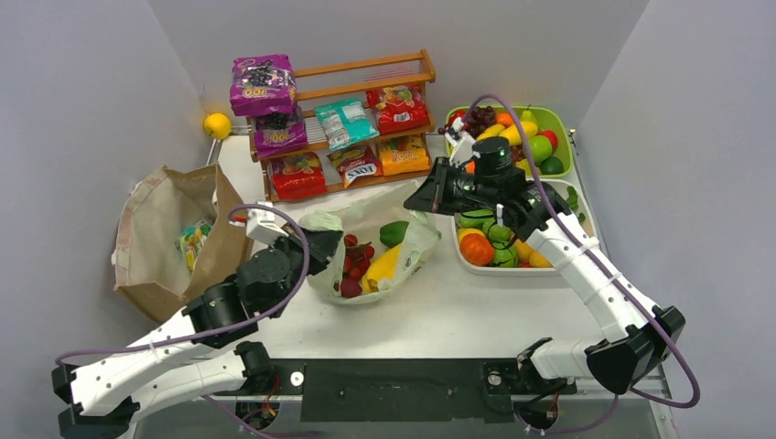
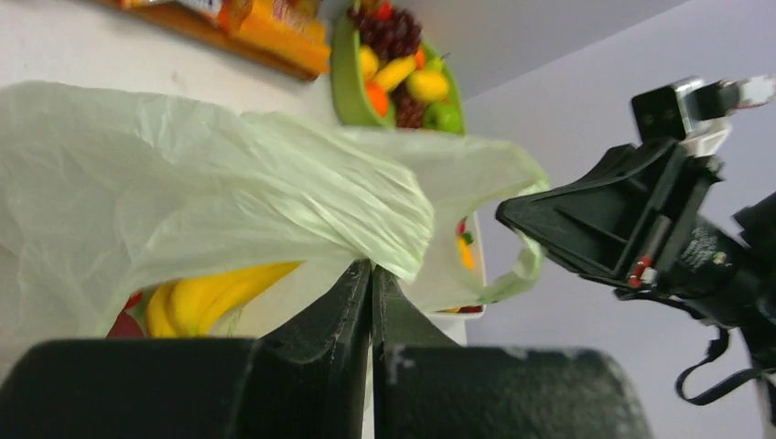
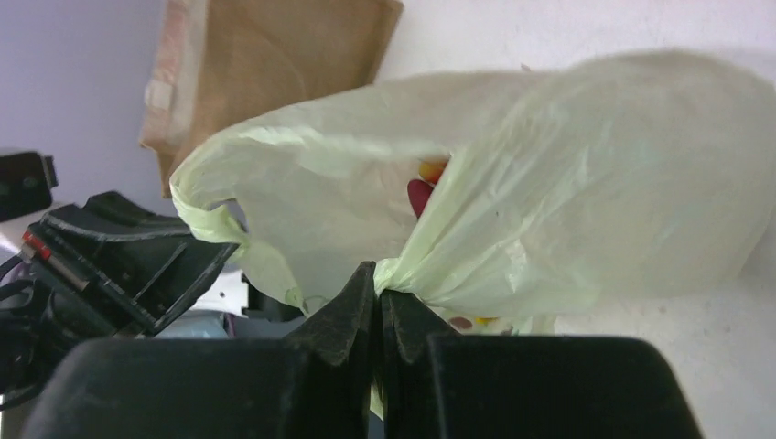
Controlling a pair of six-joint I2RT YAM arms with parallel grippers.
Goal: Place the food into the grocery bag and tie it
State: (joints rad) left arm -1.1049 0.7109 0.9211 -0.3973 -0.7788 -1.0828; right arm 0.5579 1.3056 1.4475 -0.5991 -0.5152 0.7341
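Observation:
The pale green grocery bag lies mid-table, its mouth held between both arms. Inside it I see food: a yellow banana bunch, red pieces and a green piece. My left gripper is shut on gathered plastic at the bag's left side; the left wrist view shows its tips pinching a twisted handle, with the banana bunch showing through. My right gripper is shut on the bag's right side, and the right wrist view shows its tips clamping bunched plastic of the bag.
A wooden shelf with snack packets stands at the back. A green tray and a white tray of toy fruit sit on the right. A brown paper bag stands on the left, with a yellow ball behind it.

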